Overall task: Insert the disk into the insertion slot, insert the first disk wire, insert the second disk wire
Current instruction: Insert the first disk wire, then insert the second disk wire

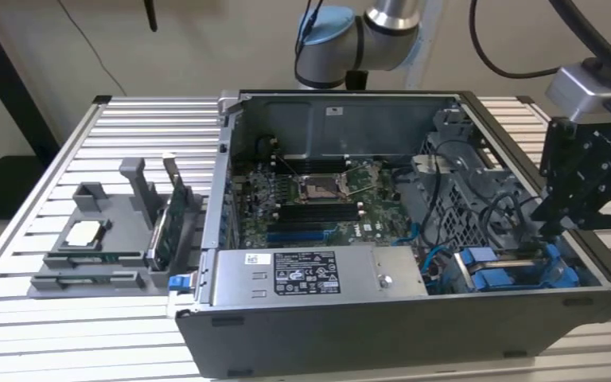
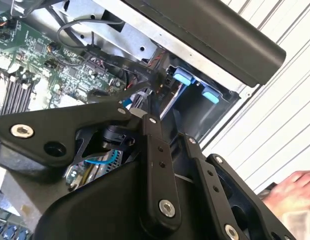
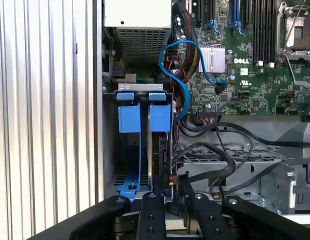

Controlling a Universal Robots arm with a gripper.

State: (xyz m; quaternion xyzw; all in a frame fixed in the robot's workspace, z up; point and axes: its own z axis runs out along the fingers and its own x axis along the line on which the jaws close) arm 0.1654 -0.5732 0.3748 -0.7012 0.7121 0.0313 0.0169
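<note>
The disk [image 3: 161,150] stands on edge in the insertion slot [image 3: 145,165] of the grey perforated drive cage [image 3: 235,156], its blue carrier tab [image 3: 160,116] facing up. A second blue tab [image 3: 129,114] sits beside it. In the exterior view the blue carriers [image 1: 507,269] lie at the case's near right corner. My black gripper [image 1: 553,231] hangs just over them. In both wrist views the gripper [image 3: 171,196] [image 2: 147,90] is part open at the disk's end, near a black disk wire [image 2: 137,72] and its plug.
The open case holds a green motherboard [image 1: 317,199], a grey power-supply box [image 1: 305,274] and a looping blue cable [image 3: 187,47]. A grey fixture with parts [image 1: 104,239] stands on the slatted table [image 3: 45,100]. A person's hand [image 2: 295,189] rests beside the case.
</note>
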